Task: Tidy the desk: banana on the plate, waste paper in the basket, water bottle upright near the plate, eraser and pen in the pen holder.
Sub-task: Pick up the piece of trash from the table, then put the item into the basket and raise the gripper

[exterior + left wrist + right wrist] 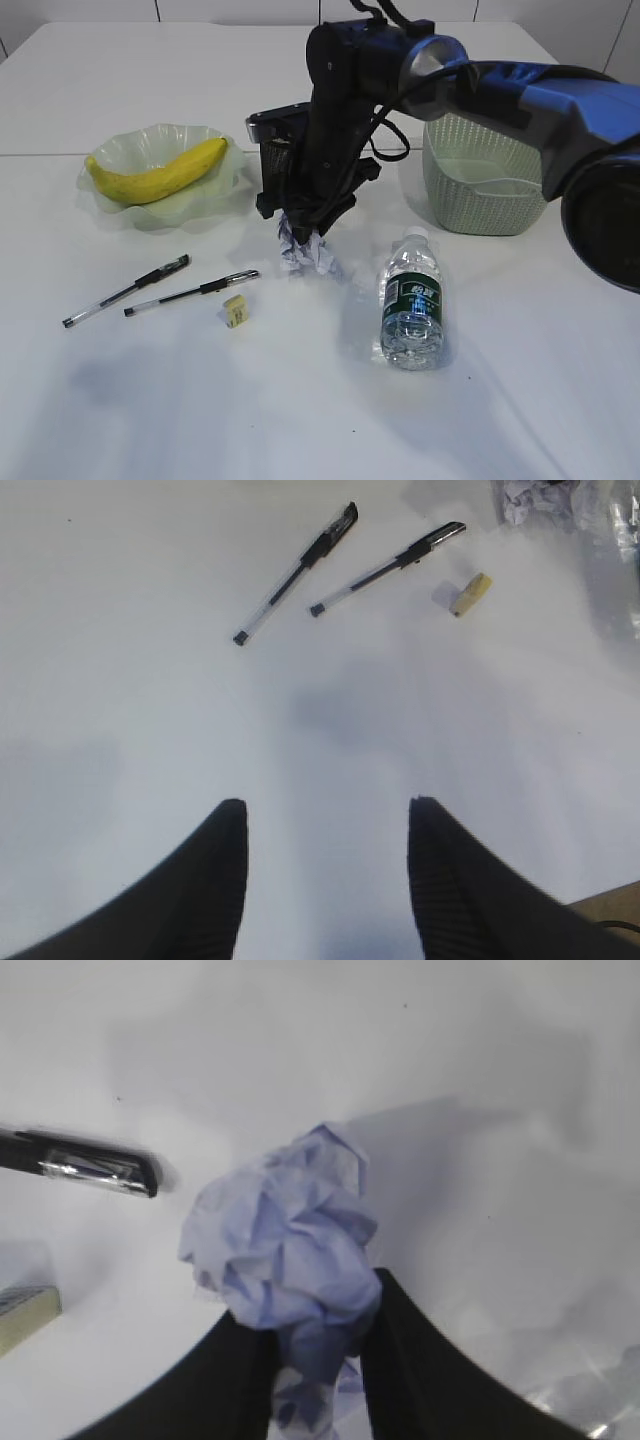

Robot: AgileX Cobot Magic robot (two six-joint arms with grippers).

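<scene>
In the exterior view, you are on the waste-paper step: your right gripper (pixel 303 225) has its fingers narrowed onto the crumpled waste paper (pixel 308 250), which is lifted just off the white desk (pixel 150 400) at about the picture's centre, with the pen holder (pixel 275 160) mostly hidden behind the arm at its 12 o'clock. The basket (pixel 485 190) waits at the paper's 2 o'clock, well apart, so your next move, by my reading, calls for a carry up and right over its rim before letting go. The banana (pixel 160 175) already lies in the plate (pixel 120 205) at 10 o'clock; the water bottle (pixel 410 300), which appears to lie on its side at 4 o'clock, the two pens (pixel 160 285) and the eraser (pixel 236 311) at 8 o'clock remain to be done. In the left wrist view, your left gripper (pixel 325 830) hangs over bare desk with fingers about half open and holding nothing, pens (pixel 340 565) and eraser (pixel 470 594) away at its 12 to 1 o'clock. In the right wrist view, the fingers (pixel 420 1370) pinch the lower edge of the paper ball (pixel 285 1250), most of it bulging beyond the tips at 12 o'clock, so the hold looks shallow and may slip.
</scene>
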